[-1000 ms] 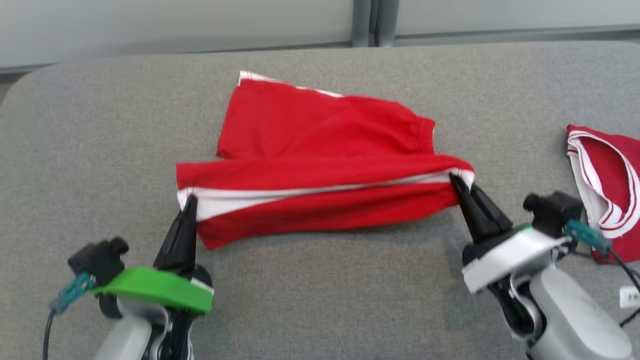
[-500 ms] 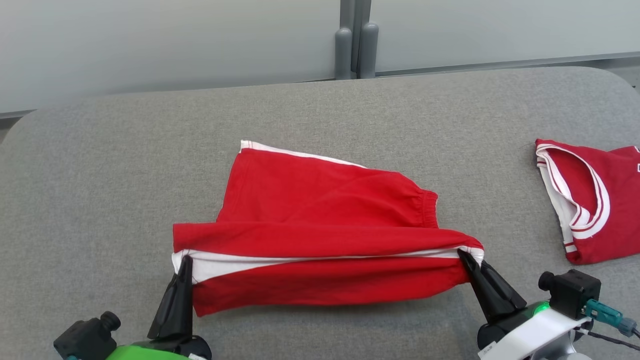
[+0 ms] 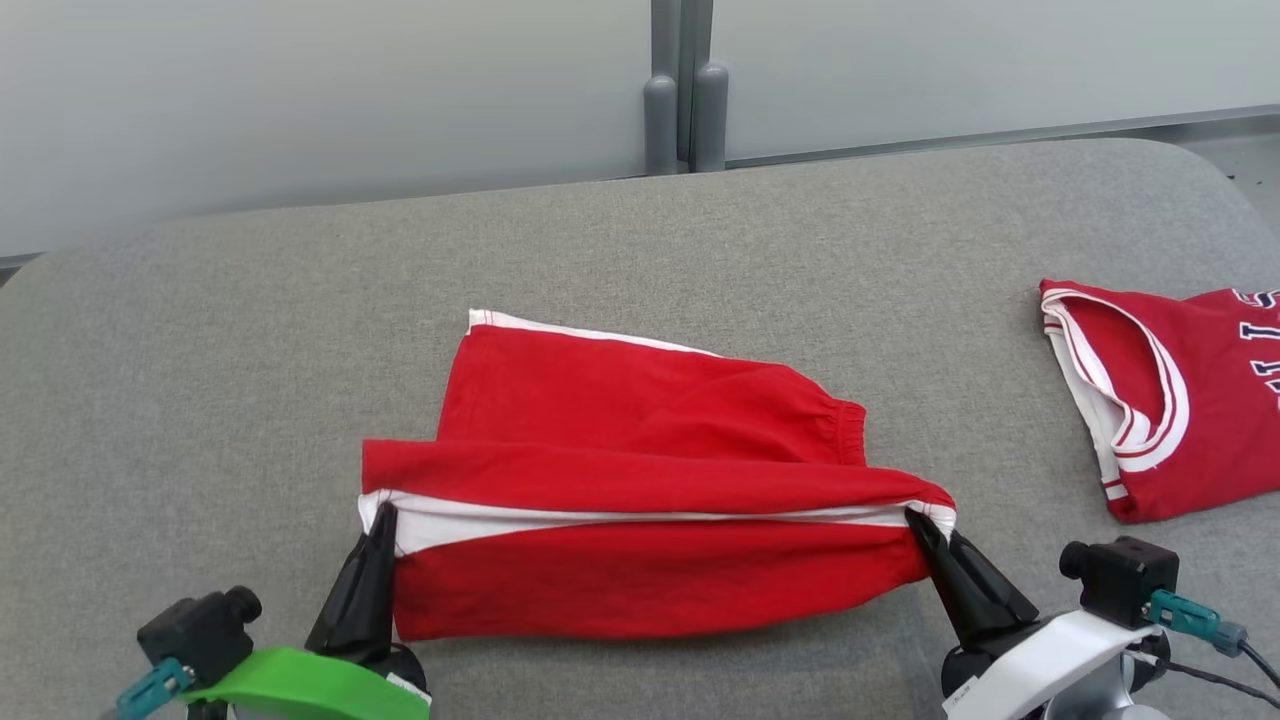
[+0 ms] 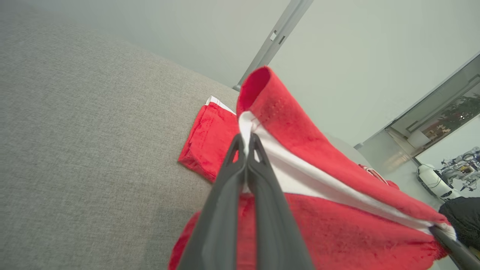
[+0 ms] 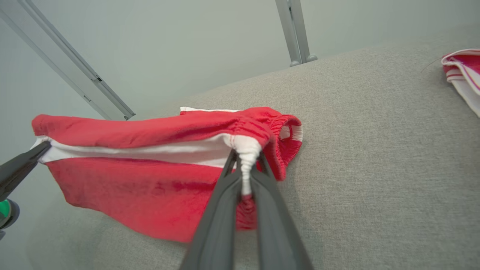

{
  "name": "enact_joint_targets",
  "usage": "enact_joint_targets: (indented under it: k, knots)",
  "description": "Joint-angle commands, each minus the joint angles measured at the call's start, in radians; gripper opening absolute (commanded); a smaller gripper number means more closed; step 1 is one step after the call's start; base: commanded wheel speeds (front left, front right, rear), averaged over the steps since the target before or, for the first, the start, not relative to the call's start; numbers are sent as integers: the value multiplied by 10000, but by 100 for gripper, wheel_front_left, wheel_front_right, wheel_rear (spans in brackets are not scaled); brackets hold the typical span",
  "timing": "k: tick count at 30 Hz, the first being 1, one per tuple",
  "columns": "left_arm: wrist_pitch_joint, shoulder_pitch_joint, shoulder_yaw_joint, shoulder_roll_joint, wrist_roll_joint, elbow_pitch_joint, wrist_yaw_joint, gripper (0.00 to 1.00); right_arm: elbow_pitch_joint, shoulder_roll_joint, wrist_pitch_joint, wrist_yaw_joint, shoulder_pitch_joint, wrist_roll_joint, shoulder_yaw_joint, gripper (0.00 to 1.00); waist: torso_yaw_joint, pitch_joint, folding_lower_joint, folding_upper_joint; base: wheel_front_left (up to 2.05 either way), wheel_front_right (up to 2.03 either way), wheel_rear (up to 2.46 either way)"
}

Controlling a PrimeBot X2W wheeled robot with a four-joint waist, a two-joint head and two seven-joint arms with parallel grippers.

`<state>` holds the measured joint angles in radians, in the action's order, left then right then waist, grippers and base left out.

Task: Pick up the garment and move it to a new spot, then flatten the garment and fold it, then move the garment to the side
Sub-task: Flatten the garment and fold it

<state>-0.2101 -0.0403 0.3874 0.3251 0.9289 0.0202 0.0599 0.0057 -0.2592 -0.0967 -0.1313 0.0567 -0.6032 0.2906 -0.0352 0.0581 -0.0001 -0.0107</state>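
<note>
The garment (image 3: 640, 470) is a pair of red shorts with a white side stripe, lying on the grey padded table (image 3: 200, 350). Its near half is lifted and stretched taut between my two grippers, while the far half rests flat. My left gripper (image 3: 382, 515) is shut on the white stripe at the garment's left end (image 4: 247, 123). At the right end, my right gripper (image 3: 915, 520) is shut on the bunched white band by the elastic waist (image 5: 245, 150). In the right wrist view the left gripper's fingers (image 5: 22, 167) pinch the far end of the garment.
A second red garment (image 3: 1160, 400), a jersey with white trim, lies at the table's right side (image 5: 463, 71). Grey posts (image 3: 685, 110) stand behind the table's far edge, before a pale wall. Bare grey table surrounds the shorts on the left and far side.
The head camera has tilted up, so the table's far edge and wall show more. Both grippers keep their hold, and the lifted half stays stretched between them.
</note>
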Motion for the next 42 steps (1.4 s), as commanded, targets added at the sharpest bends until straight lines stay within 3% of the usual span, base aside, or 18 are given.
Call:
enact_joint_targets:
  k: [1, 11, 26, 42]
  knots:
    - [67, 387, -4, 19, -12, -295, -122, 0, 207, 53, 10, 10, -195, -91, -17, 0, 17, -56, 1, 107, 0, 0, 0]
    - [573, 2666, 370, -329, -221, -2998, -721, 0, 1775, 423, 57, 11, -1420, -246, -86, 0, 69, 108, 1, 107, 0, 0, 0]
    - [773, 6359, 881, -1097, -719, -7566, -1376, 0, 4474, 1137, -263, 7, -4136, -281, 393, 0, -319, 1782, 1, 107, 0, 0, 0]
    - [634, 8301, 1664, -1589, -1112, -10110, -1816, 0, 6125, 1273, -1076, 7, -5273, -826, 1125, 0, -602, 2049, 1, 107, 0, 0, 0]
